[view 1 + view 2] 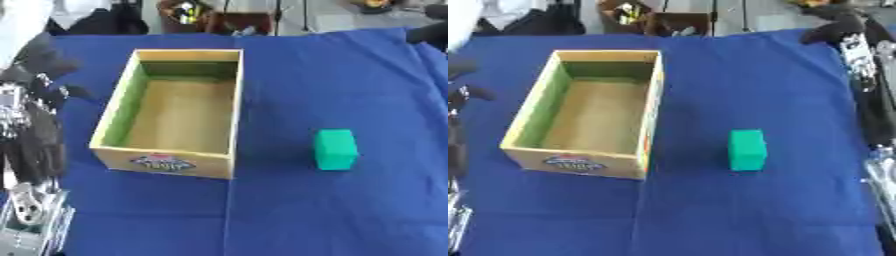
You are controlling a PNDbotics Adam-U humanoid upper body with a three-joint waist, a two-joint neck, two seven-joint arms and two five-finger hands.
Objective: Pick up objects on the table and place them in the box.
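Note:
A green block [747,149] lies on the blue cloth, right of the box and apart from it. The open wooden box [115,105] has a green-tinted inner left wall, a sticker on its near face, and nothing showing inside. My left hand [37,131] stands at the left edge beside the box, fingers up and relaxed, holding nothing. At the right edge, well away from the block, my right hand [874,107] is raised the same way, open and holding nothing.
The blue cloth [306,215] covers the whole table. Beyond its far edge stand a cluttered brown crate [642,17] and dark gear.

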